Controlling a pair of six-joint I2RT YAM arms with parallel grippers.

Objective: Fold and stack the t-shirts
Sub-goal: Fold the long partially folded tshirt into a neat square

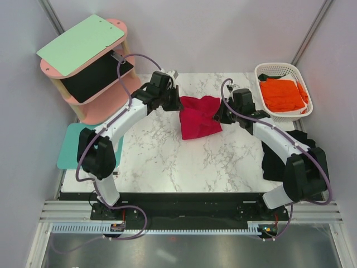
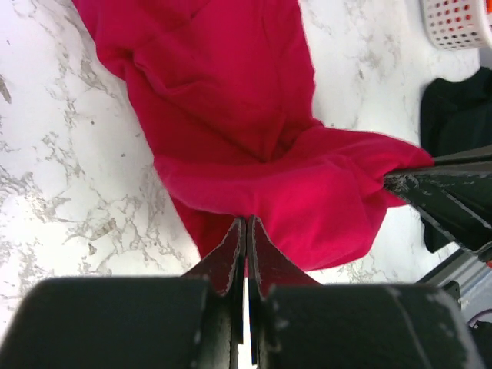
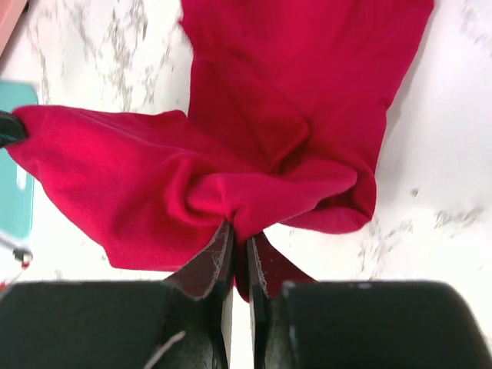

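The crimson red soft cloth t-shirt [image 1: 199, 117] lies rumpled at the middle of the white marble-patterned table [image 1: 184, 167], strung between both arms. The left end effector [image 2: 247, 224] is pinched tight on one edge. The right end effector [image 3: 240, 237] holds the opposite edge in narrow jaws. Light and limp, it will likely sag and bunch, so hems or corners held well apart suit it best.

The crimson t-shirt [image 1: 199, 120] is soft matt cloth, the table [image 1: 167, 162] smooth marble-look.
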